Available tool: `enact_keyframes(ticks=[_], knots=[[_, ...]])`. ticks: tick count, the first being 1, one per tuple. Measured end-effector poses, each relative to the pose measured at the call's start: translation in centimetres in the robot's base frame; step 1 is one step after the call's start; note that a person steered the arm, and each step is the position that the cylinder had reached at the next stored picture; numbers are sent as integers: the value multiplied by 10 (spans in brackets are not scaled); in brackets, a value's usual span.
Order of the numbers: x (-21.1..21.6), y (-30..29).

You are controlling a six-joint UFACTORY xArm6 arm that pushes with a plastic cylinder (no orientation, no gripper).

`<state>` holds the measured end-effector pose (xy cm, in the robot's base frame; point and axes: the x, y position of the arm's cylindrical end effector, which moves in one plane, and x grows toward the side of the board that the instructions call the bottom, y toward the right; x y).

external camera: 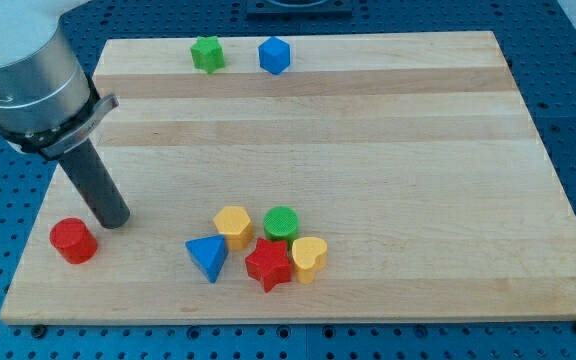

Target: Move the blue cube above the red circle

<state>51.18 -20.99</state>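
The blue cube (274,55) sits near the view's top edge of the wooden board, just right of a green star block (207,54). The red circle (73,241), a short red cylinder, stands at the view's lower left of the board. My tip (114,219) rests on the board just right of and slightly above the red circle, close to it but apart. The blue cube is far from my tip, up and to the right.
A cluster lies at the view's bottom centre: blue triangle (208,257), yellow hexagon (233,226), green circle (280,224), red star (269,264), yellow heart (309,258). The board's left edge (34,235) runs close beside the red circle.
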Motion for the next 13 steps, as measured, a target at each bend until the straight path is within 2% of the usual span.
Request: enact_keyframes(ticks=[1,2,4,6,8,9,10,12,13], knots=[[-60,43],[-89,135],[-91,219],[-121,298],[-262,304],[-269,263],[-281,248],[-290,155],[-272,129]])
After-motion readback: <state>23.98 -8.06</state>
